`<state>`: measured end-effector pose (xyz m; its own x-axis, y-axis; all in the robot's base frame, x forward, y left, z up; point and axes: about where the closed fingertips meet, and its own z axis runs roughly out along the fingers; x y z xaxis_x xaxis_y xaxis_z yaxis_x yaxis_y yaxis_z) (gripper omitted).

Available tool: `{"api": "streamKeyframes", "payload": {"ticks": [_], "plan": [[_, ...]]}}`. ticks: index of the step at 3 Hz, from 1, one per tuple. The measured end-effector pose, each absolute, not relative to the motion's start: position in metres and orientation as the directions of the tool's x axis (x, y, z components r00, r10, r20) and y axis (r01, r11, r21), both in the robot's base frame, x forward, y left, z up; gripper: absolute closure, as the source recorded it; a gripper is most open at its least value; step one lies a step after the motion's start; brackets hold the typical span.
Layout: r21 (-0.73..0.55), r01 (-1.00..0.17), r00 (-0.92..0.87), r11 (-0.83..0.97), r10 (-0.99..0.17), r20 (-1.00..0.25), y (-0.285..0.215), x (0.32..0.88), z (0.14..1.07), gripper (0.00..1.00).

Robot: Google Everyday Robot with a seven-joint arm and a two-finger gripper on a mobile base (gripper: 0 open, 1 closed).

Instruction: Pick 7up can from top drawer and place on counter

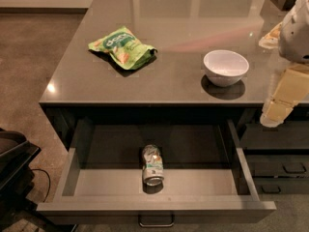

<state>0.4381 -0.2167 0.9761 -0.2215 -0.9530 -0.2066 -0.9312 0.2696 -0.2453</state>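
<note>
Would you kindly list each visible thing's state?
Wide dark-grey top drawer: pulled open.
Small silvery 7up can: on its side in drawer.
White round bowl: upright on glossy dark stone counter.
Green crinkled snack bag: lying flat on counter.
Gripper: far right, by counter edge, apart from can.

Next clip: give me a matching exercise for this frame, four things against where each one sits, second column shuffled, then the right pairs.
Things:
1. 7up can
2. green snack bag
3. white bowl
4. gripper

Places:
A. upright on the counter, right part
B. at the view's right side, to the right of the open drawer, holding nothing
C. lying on its side on the top drawer floor
D. flat on the counter, left part

Pairs: 1-C, 2-D, 3-A, 4-B.
</note>
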Motion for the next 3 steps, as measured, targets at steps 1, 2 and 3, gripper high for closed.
{"api": "streamKeyframes", "payload": {"ticks": [1, 2, 3], "plan": [[-0.245, -0.931, -0.222, 0.270, -0.953, -0.207, -0.217, 0.438, 0.976, 0.00], [-0.263, -0.925, -0.219, 0.274, -0.951, -0.220, -0.216, 0.436, 0.974, 0.00], [-0.256, -0.914, -0.231, 0.313, -0.924, -0.305, -0.204, 0.416, 0.953, 0.00]]}}
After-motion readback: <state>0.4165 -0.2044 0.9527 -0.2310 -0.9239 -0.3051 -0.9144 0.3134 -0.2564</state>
